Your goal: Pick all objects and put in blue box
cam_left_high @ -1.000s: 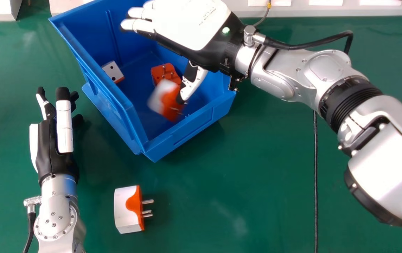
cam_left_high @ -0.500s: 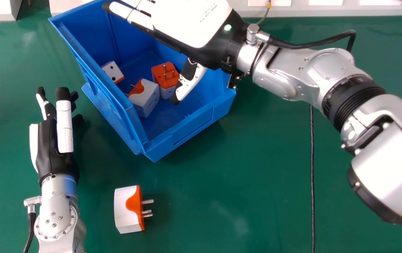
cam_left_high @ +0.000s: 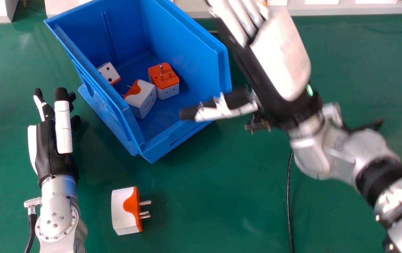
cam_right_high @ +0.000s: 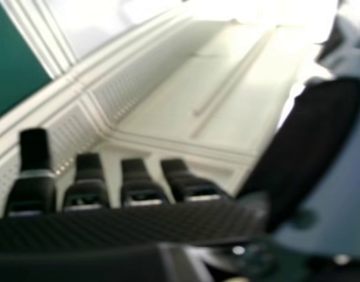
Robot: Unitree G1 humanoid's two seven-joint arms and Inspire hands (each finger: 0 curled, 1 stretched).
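Observation:
My right hand [cam_left_high: 274, 59] is open and holds nothing, just right of the blue box [cam_left_high: 188, 28], its thumb over the box's near right corner. In the right hand view, my right hand [cam_right_high: 133, 223] shows its fingers extended. Inside the box lie a white and orange adapter [cam_left_high: 144, 98], an orange-topped adapter [cam_left_high: 168, 82] beside it and another white adapter [cam_left_high: 108, 72] by the left wall. On the table, in front of the box, lies one more adapter [cam_left_high: 123, 212], prongs pointing right. My left hand [cam_left_high: 51, 147] rests open left of the box.
The green table [cam_left_high: 222, 196] extends around the box and the loose adapter. A black cable [cam_left_high: 288, 203] runs along it below the right forearm. Pale structures [cam_left_high: 327, 10] border the table's far edge.
A white and orange adapter dropped from my right hand and came to rest in the box. My right hand then swung right, out from over the box. The left hand stayed still.

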